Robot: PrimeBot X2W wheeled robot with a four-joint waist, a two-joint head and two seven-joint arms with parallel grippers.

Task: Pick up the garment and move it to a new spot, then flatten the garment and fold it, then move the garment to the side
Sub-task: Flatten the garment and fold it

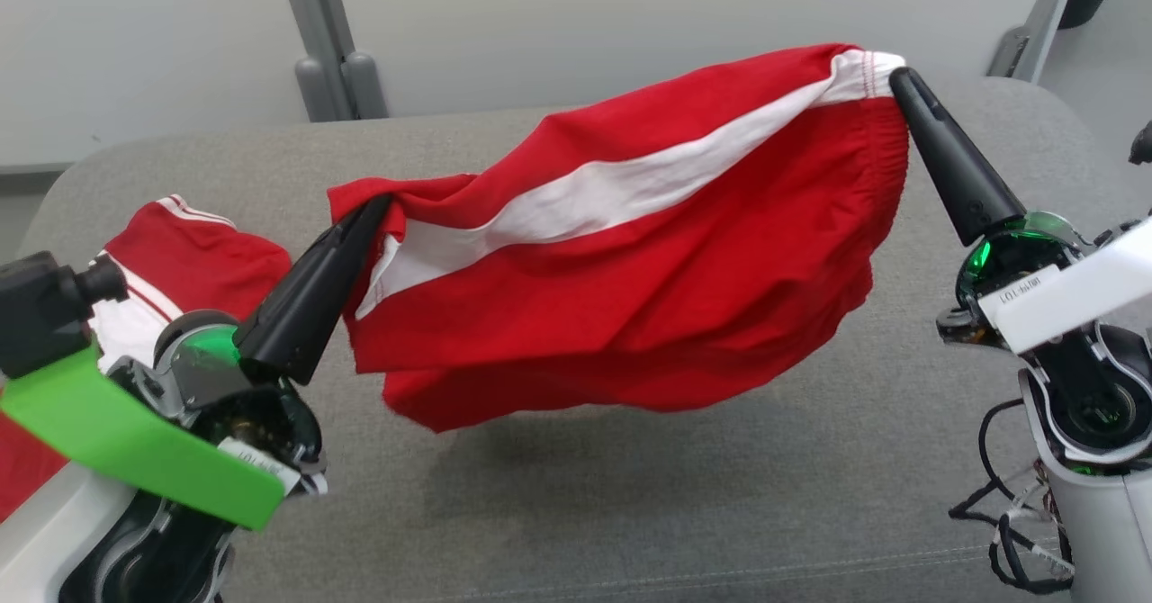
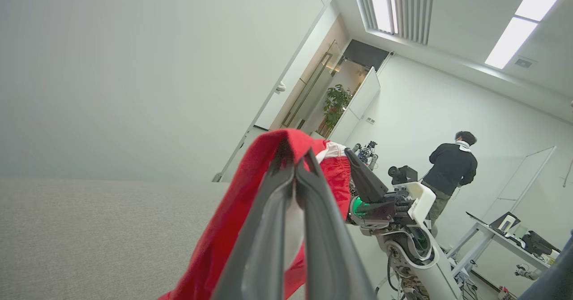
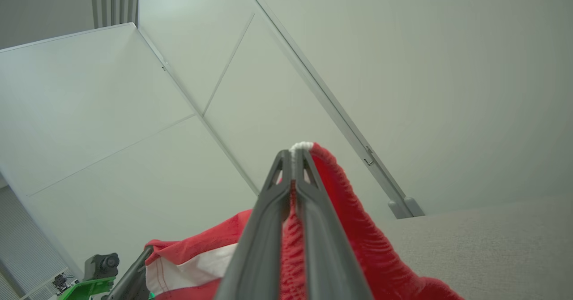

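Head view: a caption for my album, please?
The left fingers and right fingers stretch a red-and-white garment in the air above a grey surface.

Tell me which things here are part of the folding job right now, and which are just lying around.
In the job:
red shorts with a white stripe, held up above the grey surface
left gripper and right gripper, each shut on an end of the cloth

Just around:
second red and white garment lying at the left
person, potted plant and desk in the background
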